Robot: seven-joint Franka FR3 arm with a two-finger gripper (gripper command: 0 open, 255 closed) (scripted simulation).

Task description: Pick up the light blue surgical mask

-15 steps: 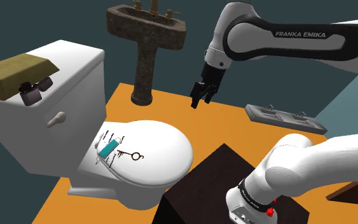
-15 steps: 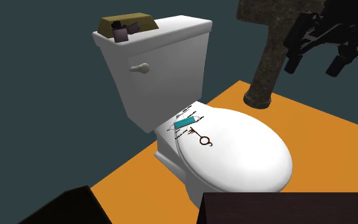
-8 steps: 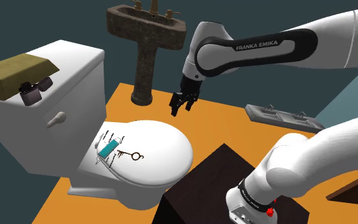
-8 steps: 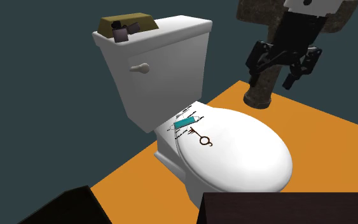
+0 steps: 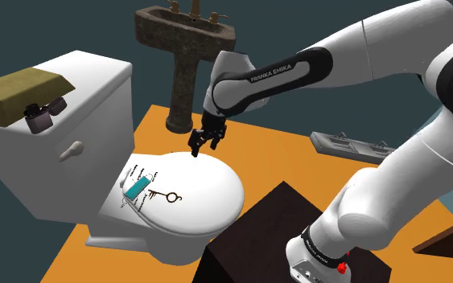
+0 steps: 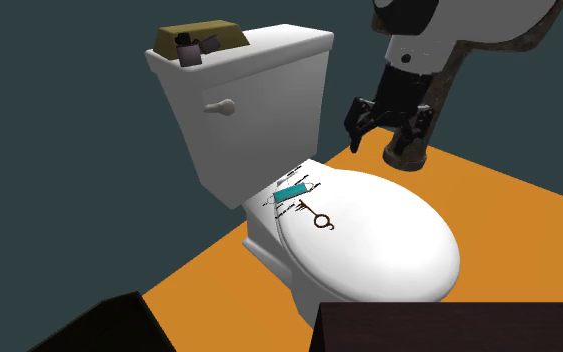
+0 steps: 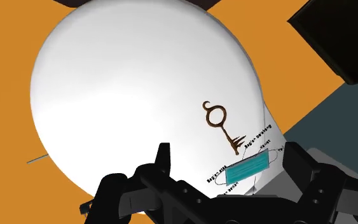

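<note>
The gripper hovers above the lid, fingers wide and empty, likely ready to straddle the mask. In the shoulder view the mask lies flat at the gripper's 8 o'clock, beside a key.

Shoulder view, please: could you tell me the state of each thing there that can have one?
Toilet lid: shut.
Mask: lying flat on the lid near the hinge, not held.
Key: lying flat on the lid beside the mask.
Hand: open, holding nothing, clear of the mask.
</note>
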